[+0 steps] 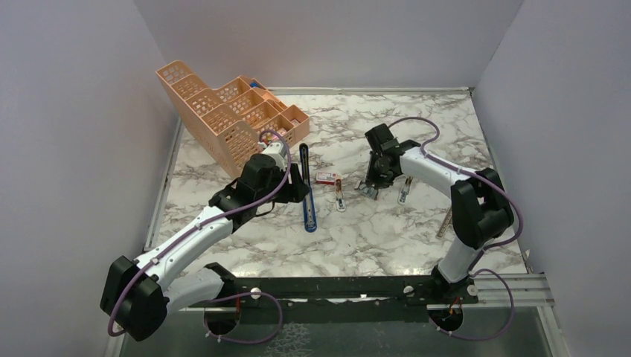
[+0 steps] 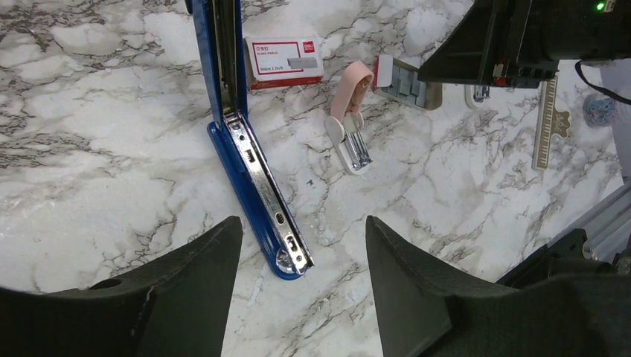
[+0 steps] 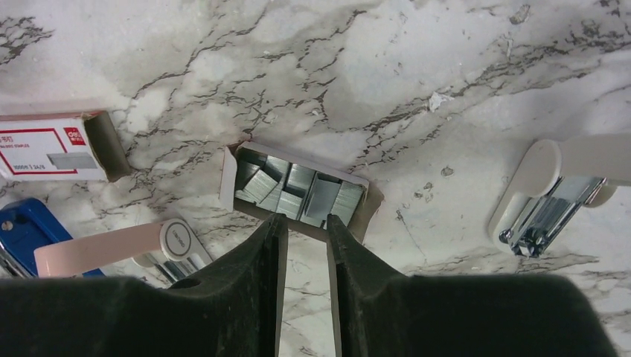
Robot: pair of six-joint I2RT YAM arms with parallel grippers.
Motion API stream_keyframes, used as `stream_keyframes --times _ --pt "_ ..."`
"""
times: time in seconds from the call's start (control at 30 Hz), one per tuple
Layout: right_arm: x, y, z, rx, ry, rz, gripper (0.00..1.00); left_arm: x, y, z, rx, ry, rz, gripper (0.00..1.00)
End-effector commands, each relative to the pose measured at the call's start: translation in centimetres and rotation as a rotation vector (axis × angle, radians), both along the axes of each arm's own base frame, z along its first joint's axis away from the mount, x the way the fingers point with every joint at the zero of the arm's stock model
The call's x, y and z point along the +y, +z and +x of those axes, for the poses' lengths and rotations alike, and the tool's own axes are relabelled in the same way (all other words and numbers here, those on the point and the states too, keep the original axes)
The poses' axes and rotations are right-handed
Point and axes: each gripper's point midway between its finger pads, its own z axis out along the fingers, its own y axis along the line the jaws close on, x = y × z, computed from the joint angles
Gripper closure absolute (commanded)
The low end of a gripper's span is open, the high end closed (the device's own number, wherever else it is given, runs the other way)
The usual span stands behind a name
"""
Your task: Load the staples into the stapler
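Observation:
The stapler (image 1: 306, 192) lies swung open on the marble, a slim blue body with its silver channel (image 2: 262, 195) facing up. My left gripper (image 2: 301, 223) hangs open well above the table beside the stapler's hinge and holds nothing. The staples (image 3: 298, 190) are several silvery ribbed strips in a small open cardboard tray (image 2: 408, 80). My right gripper (image 3: 301, 219) hovers at the tray's near wall. Its jaws stand a narrow gap apart, and bare marble shows between them. In the top view the right gripper (image 1: 372, 186) sits to the right of the stapler.
A red-and-white box (image 2: 284, 61) lies beside the stapler. A pink mini stapler (image 2: 348, 111) lies between box and tray. A white mini stapler (image 3: 554, 193) sits right of the tray. A peach mesh organiser (image 1: 231, 111) stands at the back left, and a ruler (image 2: 549, 123) lies far right.

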Motion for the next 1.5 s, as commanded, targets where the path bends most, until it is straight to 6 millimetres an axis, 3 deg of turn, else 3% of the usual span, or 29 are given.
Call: stream_keyframes --times 0.0,0.33,0.9,1.13,1.47 --pt "-1.1 -1.3 -0.9 0.03 -0.127 -0.07 0.69 0.9 1.7 0.7 -0.054 0.038 0.018 0.37" --pt "-1.0 -2.3 -0.4 0.04 -0.183 -0.108 0.69 1.1 2.4 0.5 -0.074 0.038 0.013 0.36" --pt "-1.4 -0.6 0.8 -0.052 -0.237 -0.098 0.74 1.2 2.0 0.7 -0.065 0.049 0.015 0.35" --pt "-1.3 -1.9 0.7 -0.024 -0.242 -0.104 0.67 1.2 1.7 0.7 -0.06 0.05 0.017 0.35" --pt "-1.2 -3.2 0.4 0.003 -0.246 -0.109 0.68 1.2 1.4 0.6 -0.051 0.051 0.02 0.35"
